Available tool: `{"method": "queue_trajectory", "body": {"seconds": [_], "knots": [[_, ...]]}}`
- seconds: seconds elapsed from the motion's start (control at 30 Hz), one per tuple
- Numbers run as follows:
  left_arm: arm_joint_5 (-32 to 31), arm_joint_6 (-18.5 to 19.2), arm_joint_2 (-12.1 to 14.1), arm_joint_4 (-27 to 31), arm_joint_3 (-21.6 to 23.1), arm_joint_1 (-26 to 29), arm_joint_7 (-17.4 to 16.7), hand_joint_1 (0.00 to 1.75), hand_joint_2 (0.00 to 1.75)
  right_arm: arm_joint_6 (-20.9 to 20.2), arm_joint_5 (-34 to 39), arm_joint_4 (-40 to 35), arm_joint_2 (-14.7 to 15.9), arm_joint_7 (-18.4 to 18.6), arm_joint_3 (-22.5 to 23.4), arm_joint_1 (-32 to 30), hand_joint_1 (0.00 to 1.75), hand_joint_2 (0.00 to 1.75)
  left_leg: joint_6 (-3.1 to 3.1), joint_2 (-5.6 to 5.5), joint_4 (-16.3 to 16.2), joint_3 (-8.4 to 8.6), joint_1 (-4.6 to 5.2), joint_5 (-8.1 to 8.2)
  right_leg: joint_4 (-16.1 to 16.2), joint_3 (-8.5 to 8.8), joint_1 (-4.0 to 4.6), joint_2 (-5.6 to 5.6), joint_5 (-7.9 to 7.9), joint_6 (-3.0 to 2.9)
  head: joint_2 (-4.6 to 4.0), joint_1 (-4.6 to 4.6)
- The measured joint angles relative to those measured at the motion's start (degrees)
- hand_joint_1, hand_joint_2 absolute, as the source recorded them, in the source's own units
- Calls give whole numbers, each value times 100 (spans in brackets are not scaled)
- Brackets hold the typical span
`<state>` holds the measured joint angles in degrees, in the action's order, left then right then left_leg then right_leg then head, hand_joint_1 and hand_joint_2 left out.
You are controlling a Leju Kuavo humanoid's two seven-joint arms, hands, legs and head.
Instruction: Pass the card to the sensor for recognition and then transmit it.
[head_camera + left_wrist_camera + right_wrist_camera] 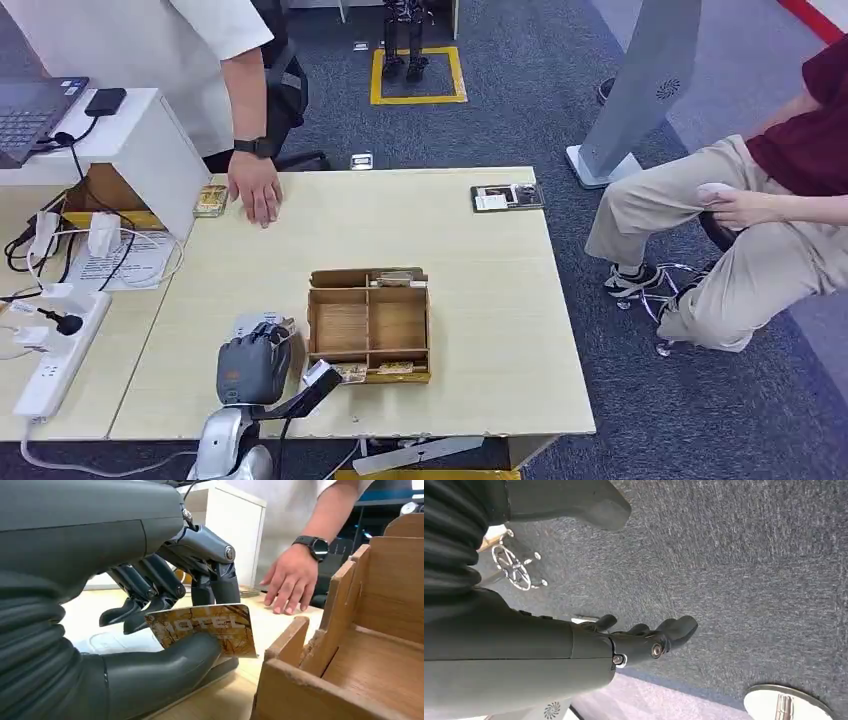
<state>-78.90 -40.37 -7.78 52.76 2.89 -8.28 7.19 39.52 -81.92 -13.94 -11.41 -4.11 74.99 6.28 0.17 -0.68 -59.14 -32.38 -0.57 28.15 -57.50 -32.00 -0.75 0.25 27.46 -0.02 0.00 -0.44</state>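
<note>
The left hand [150,630] holds the card [207,632], a brown and gold patterned one with large pale letters across its face. The thick thumb [165,667] presses against the card's lower face from beneath while the darker fingers [150,587] curl down behind its upper edge, so the card stands pinched between them, tilted slightly, its free end pointing toward the wooden box [350,630]. In the head view the left hand [252,365] sits low over the near left part of the light wooden table [480,260], just beside the box's [370,325] left wall, above a pale flat device [258,324] on the tabletop (whether the card touches that device cannot be told). The box is divided into compartments, and small cards lie along its near and far strips.

The right hand [644,640] hangs beside the table over grey carpet [749,570], holding nothing, its fingers held loosely apart and lightly bent.

A person in a white shirt stands at the far left of the table, one hand [254,188] with a dark wristwatch resting flat on the top next to a small stack of cards [210,200]. A second person sits to the right on a stool. A dark card holder [508,196] lies near the table's far right edge.
</note>
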Motion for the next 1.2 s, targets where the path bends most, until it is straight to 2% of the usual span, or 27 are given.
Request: {"method": "queue_trajectory", "body": {"seconds": [0.13,0.33,0.4,0.53,0.63,0.8,0.97,1.2], "knots": [[72,-2,-9,75,0,16,131,175,175,0,24,0,2,0,-2,0,0,175,0,0,0,4,0,-1,0,3,0,0,0,0,0,0],[175,-11,-185,470,-182,169,527,175,175,0,42,-2,2,15,-4,-4,0,175,0,1,0,2,0,0,0,0,0,2,0,0,2,0],[223,-11,-313,682,-317,230,838,175,175,0,52,-2,2,44,-4,-4,0,175,0,0,-1,-1,0,0,0,-4,0,1,0,0,0,0],[556,-7,-750,1235,-967,300,1712,175,175,0,85,-4,2,59,-7,-9,0,175,2,1,-2,-17,0,-2,0,-18,0,3,-2,3,0,2],[1074,-4,-866,1664,-1251,342,1908,175,175,-2,85,-9,-2,101,-7,-17,0,175,2,7,-3,-13,0,-1,0,-24,0,15,-4,1,0,0],[1379,-2,-883,2138,-1449,390,2026,175,175,-2,85,-28,-7,111,-9,-25,0,175,1,4,-3,-19,-3,-1,0,-27,2,11,-2,1,0,-2],[1685,-2,-883,2319,-1473,393,2059,175,175,0,83,-42,-20,114,-15,-29,0,175,2,4,-3,-20,-2,-1,0,-29,2,11,-2,2,0,0],[1526,2,-883,2330,-1545,361,1834,175,175,0,41,-40,-28,114,-98,-29,0,175,2,6,-5,-19,0,-1,0,-32,0,14,-3,2,0,0]]}}
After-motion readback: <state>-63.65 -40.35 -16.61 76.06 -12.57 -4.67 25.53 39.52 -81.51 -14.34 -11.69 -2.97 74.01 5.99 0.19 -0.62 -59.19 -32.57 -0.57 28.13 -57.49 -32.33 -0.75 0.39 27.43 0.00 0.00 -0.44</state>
